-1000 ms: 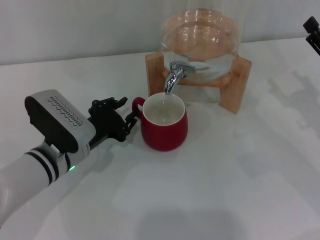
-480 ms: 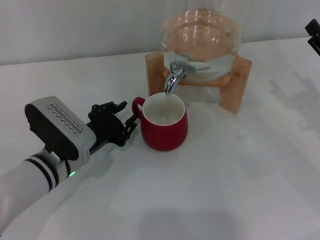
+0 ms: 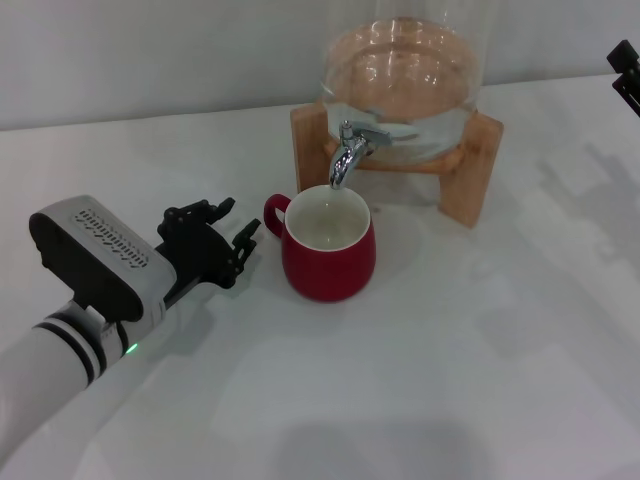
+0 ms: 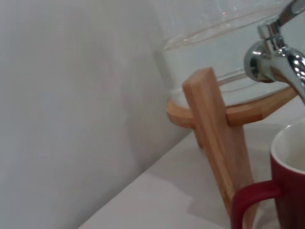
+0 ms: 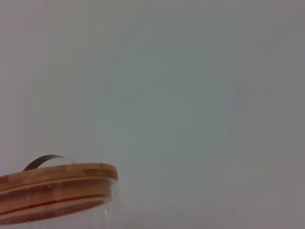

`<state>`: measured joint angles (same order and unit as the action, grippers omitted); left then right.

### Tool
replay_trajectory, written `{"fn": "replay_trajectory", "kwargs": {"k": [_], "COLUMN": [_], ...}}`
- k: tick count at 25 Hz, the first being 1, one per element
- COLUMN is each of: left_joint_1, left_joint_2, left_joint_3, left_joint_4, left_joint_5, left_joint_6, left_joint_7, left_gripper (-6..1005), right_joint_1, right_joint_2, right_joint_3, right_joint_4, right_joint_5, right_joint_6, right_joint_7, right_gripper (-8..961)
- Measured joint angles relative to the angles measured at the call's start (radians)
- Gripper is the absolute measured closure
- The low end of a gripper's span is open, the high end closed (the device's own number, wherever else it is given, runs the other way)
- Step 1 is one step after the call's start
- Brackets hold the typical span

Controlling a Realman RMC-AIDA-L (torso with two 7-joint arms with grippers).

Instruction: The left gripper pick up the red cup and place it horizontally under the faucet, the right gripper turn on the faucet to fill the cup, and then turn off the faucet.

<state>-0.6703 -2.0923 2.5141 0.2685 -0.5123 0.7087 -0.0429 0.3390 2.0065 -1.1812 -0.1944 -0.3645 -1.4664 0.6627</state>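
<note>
Head view: left pincer (image 3: 222, 243), fingers spread, gripping nothing, now drawn back clear of the handle it was touching a second ago; it sits on the white bench (image 3: 450, 350) just left of the red cup (image 3: 330, 255). Red cup: upright, unmoved, white inside; contents cannot be told; mouth directly under the faucet (image 3: 350, 150) spout. Glass jar (image 3: 400, 70) in wooden stand (image 3: 470, 165), behind. Right pincer (image 3: 625, 65): far right edge, high, partly cropped; fingers not discernible.
</note>
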Motion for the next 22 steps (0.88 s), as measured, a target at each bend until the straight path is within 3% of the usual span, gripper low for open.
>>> {"fn": "replay_trajectory", "kwargs": {"k": [9, 18, 22], "left_joint_1": [0.021, 0.083, 0.119], "left_joint_2": [0.0, 0.0, 0.001], "left_joint_3": [-0.054, -0.179, -0.233], "left_joint_4": [0.0, 0.035, 0.039], "left_joint_5": [-0.002, -0.002, -0.003], "left_joint_6": [0.008, 0.032, 0.101], "left_joint_7": [0.04, 0.137, 0.146], "left_gripper": [621, 621, 621], "right_joint_1": [0.0, 0.003, 0.003], "right_joint_2": [-0.001, -0.002, -0.002], "right_joint_3": [0.0, 0.0, 0.0], "right_joint_4": [0.0, 0.0, 0.0], "right_joint_5": [-0.001, -0.001, -0.001], "right_joint_6": [-0.001, 0.0, 0.001], "right_joint_7": [0.0, 0.0, 0.0], "right_gripper": [120, 120, 120]}}
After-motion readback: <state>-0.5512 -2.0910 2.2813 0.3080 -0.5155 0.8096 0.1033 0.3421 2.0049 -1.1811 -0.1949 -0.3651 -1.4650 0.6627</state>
